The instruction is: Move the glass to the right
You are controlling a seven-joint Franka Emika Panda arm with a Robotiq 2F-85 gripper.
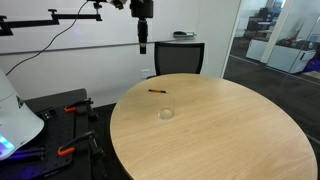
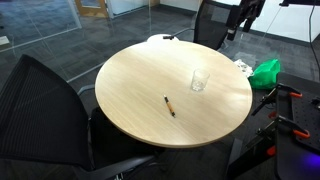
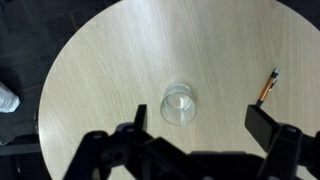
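Note:
The glass (image 1: pixel 166 113) is a small clear tumbler standing upright on the round wooden table (image 1: pixel 220 140). It also shows in an exterior view (image 2: pixel 199 80) and in the wrist view (image 3: pixel 179 103). My gripper (image 1: pixel 143 45) hangs high above the table, well apart from the glass. In the wrist view the gripper (image 3: pixel 200 118) is open and empty, with the glass just inside one finger, far below it.
A thin dark-and-orange pen (image 1: pixel 157 91) lies on the table near the glass, also seen in an exterior view (image 2: pixel 170 106) and the wrist view (image 3: pixel 267 87). Black chairs (image 2: pixel 40 100) stand around the table. A green plastic bag (image 2: pixel 266 71) lies beside it.

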